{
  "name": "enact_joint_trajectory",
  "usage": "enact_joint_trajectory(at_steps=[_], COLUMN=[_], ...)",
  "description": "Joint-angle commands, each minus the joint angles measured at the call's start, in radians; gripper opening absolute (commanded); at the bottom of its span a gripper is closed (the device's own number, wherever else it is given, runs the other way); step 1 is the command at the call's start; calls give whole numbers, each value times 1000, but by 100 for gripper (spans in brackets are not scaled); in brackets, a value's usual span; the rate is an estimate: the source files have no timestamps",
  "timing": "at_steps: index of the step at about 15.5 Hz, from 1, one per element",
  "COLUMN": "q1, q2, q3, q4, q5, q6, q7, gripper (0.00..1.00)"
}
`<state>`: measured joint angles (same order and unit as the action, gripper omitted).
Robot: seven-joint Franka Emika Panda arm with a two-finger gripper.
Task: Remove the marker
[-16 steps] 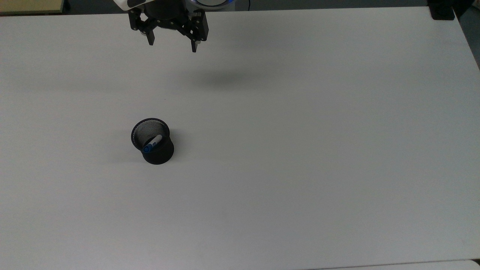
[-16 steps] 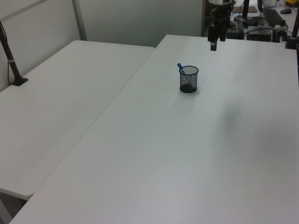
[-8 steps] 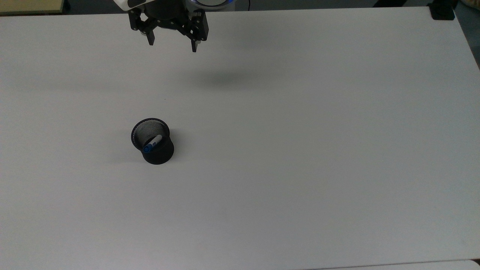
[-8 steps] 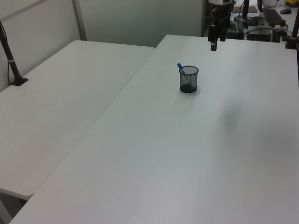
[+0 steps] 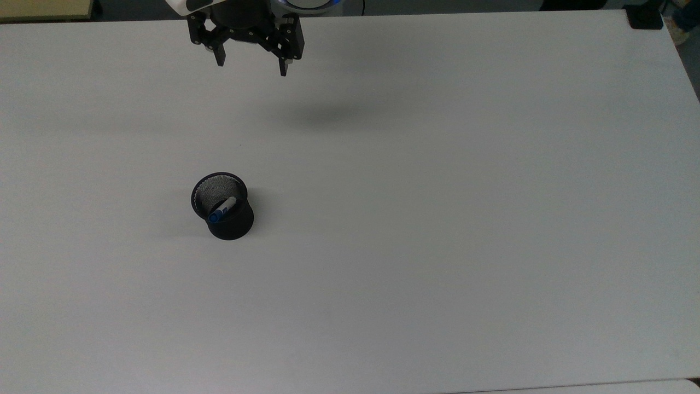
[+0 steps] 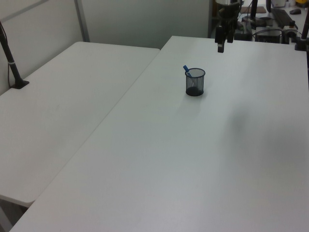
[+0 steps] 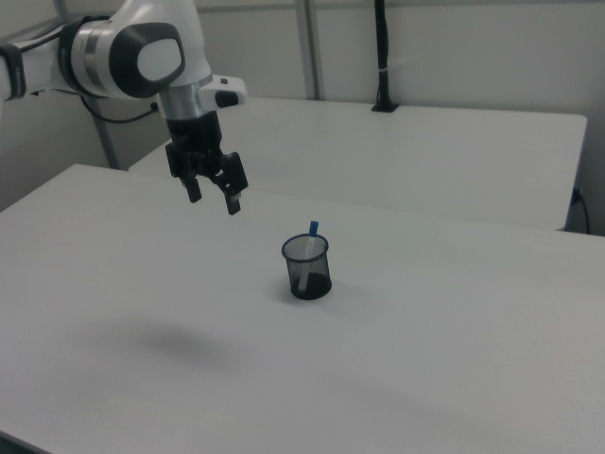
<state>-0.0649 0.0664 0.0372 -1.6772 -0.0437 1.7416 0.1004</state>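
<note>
A white marker [image 5: 221, 210] with a blue cap leans inside a black mesh cup [image 5: 223, 207] on the white table [image 5: 437, 219]. Its blue cap [image 6: 185, 69] pokes above the cup [image 6: 195, 82] rim in the left view, and the cap [image 7: 313, 228] also rises over the cup [image 7: 307, 268] in the right view. My gripper [image 5: 251, 68] hangs open and empty high above the table, near the top view's upper edge, well away from the cup. In the right view the gripper [image 7: 214, 200] is up and to the left of the cup.
A second white table [image 6: 58, 111] adjoins on the left view's left, with a black post [image 6: 12, 67] clamped to it. Monitors and cables [image 6: 275, 26] crowd the far end behind the arm. A black clamp [image 5: 645, 16] sits at the top view's upper right corner.
</note>
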Motion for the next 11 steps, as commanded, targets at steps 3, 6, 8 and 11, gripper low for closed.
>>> enact_joint_trajectory(at_steps=[3, 6, 8, 11], q1=[4, 4, 2, -9], q2=[3, 4, 7, 23], q3=[-8, -8, -8, -13], q4=[22, 22, 24, 27], q5=[24, 22, 22, 18], q6=[-34, -31, -24, 59], q7=[-27, -27, -28, -27], gripper=[100, 100, 99, 97])
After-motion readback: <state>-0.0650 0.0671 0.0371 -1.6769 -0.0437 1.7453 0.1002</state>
